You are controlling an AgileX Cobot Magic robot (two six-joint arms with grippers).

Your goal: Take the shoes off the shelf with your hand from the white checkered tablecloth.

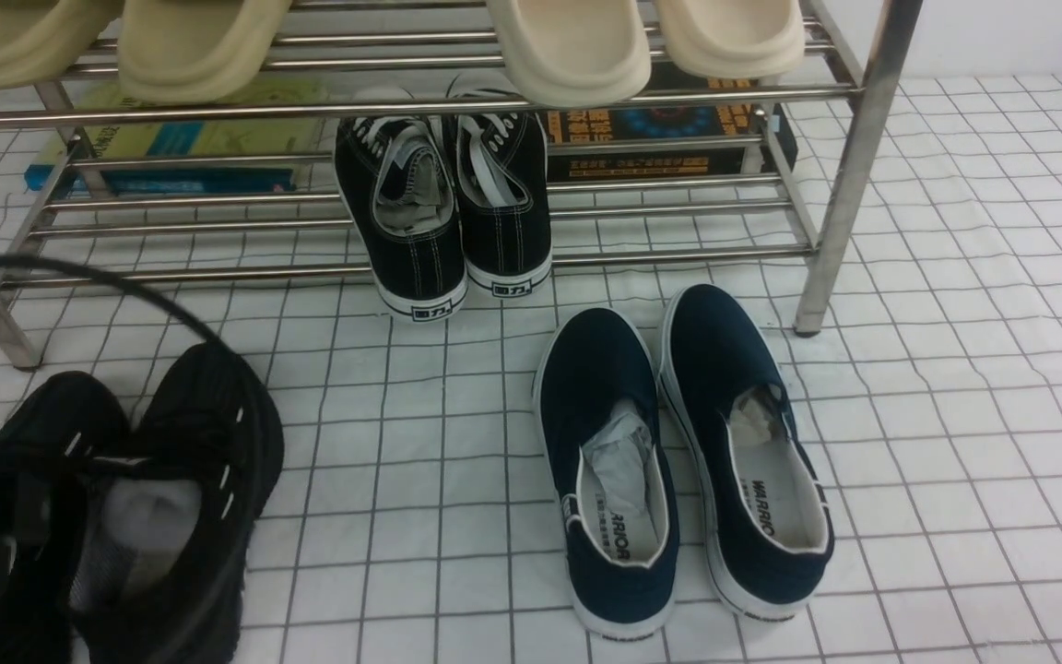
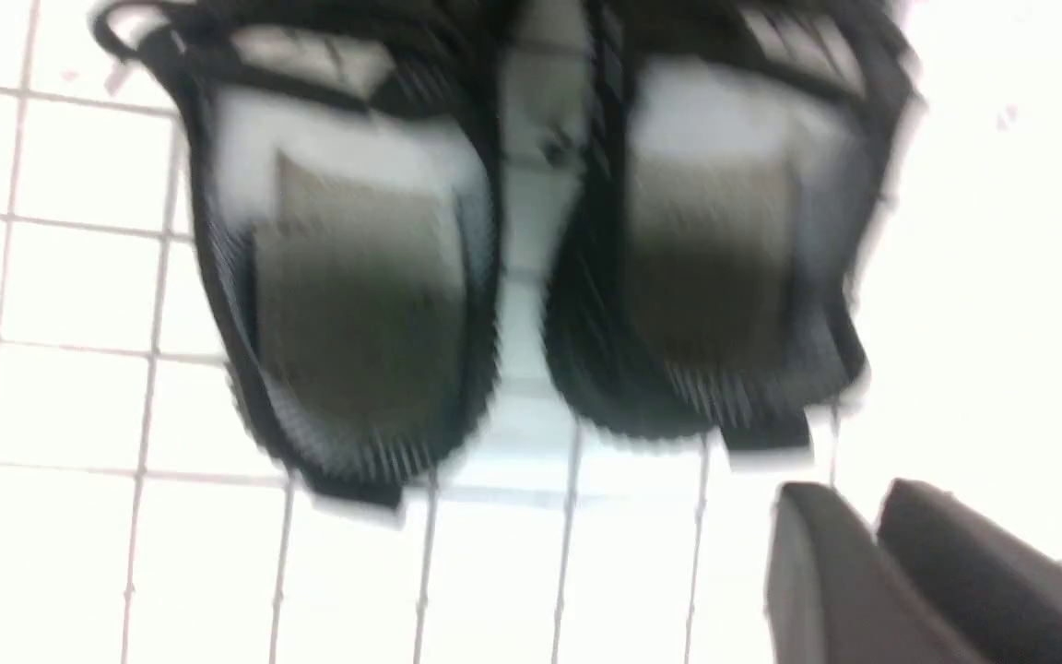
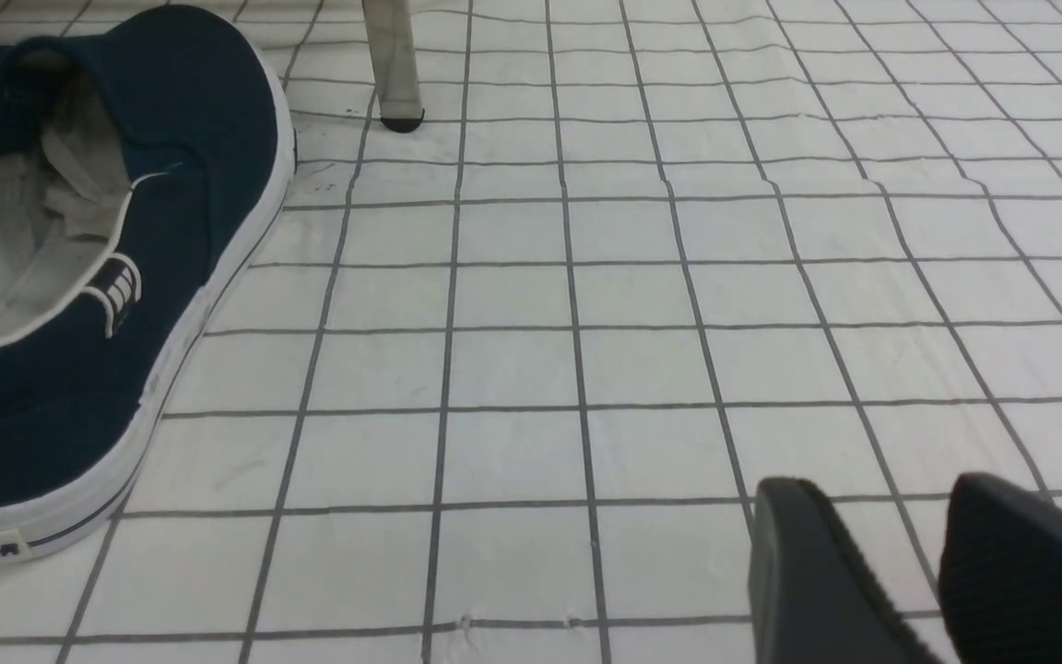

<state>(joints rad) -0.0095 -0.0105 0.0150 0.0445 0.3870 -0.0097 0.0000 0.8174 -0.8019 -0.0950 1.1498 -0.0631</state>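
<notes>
Front view: the shoes [image 1: 190,443] lie at 8 o'clock on the checked surface [image 1: 955,415], off the shelf [image 1: 849,184], with their long axes toward 1 o'clock and toes shelfward. Left wrist view, blurred: the left claw [image 2: 872,503] is closed, empty, and apart from them. Right wrist view: the right claw [image 3: 872,498] is parted and empty.

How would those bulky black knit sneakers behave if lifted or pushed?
The shoes would probably feel light for their bulk and flex at the collar, since the upper looks like soft knit. The white stuffing inside likely keeps them from collapsing. Their wide base on the white checkered tablecloth suggests they would slide rather than tip.
</notes>
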